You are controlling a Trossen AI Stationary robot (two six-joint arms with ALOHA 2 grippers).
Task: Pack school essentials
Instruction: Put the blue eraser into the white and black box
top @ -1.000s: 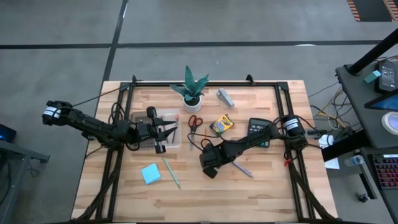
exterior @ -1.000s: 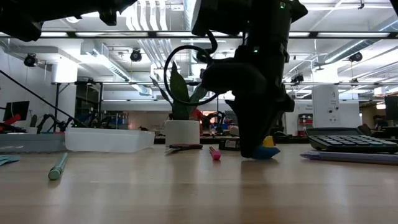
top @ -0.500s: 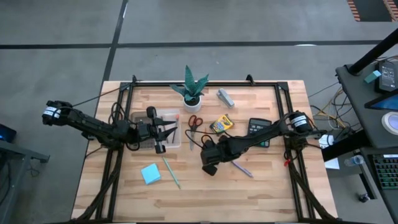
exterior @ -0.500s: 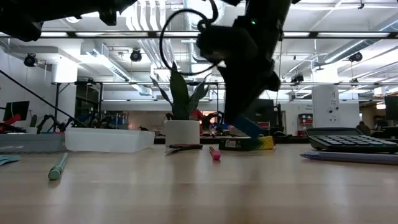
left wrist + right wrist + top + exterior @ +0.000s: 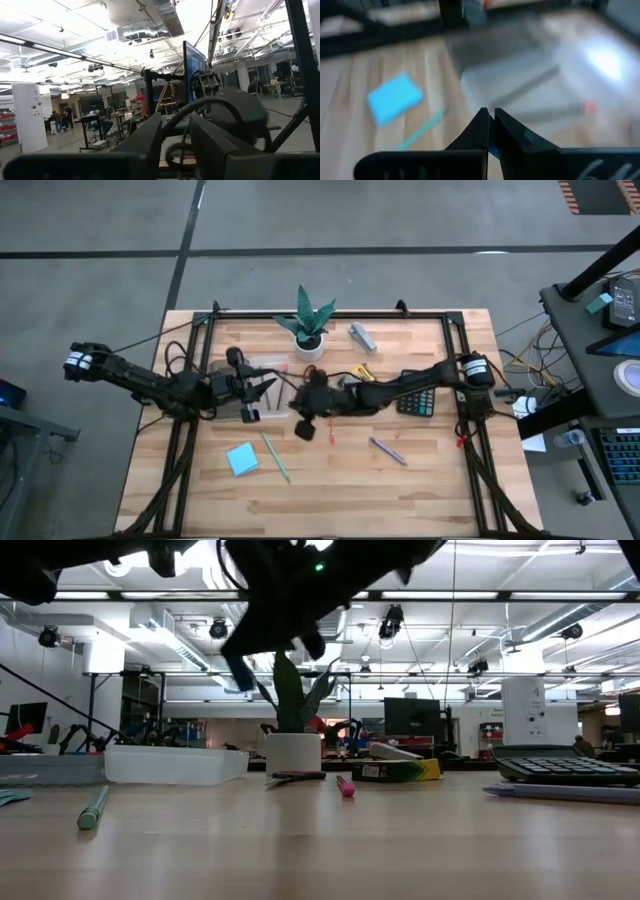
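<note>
The small blue eraser (image 5: 492,150) sits pinched between the closed fingers of the right hand (image 5: 306,423), lifted above the table (image 5: 430,480) just beside the clear tray (image 5: 268,366). The left hand (image 5: 262,388) hovers over that tray, fingers slightly parted, gripping nothing visible. No writing is legible on the yellow-green crayon box (image 5: 400,770).

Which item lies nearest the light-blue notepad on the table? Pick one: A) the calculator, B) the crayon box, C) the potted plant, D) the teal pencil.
D: in the high view the teal pencil lies just beside the light-blue notepad, the other three far off.
</note>
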